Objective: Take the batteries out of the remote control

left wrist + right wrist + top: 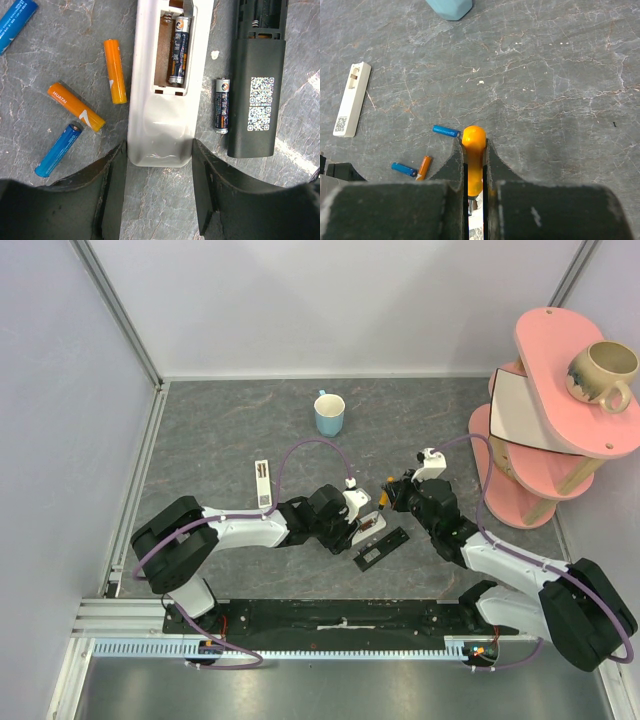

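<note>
A white remote control [160,125] lies back up with its compartment open and one dark battery [180,50] still inside. My left gripper [159,146] is closed on the remote's near end, a finger on each side. Another dark battery [222,105] lies loose between it and a black remote [257,85]. Two orange batteries [115,71] [76,106] and two blue ones [58,150] [15,17] lie to the left. My right gripper [474,142] is shut on an orange-handled tool [474,150] and hovers above the remotes [392,495].
A white flat piece with a QR label [263,486] lies behind the left forearm. A blue mug [329,414] stands at the back. A pink shelf stand [540,430] with a beige mug [603,373] on top is at the right.
</note>
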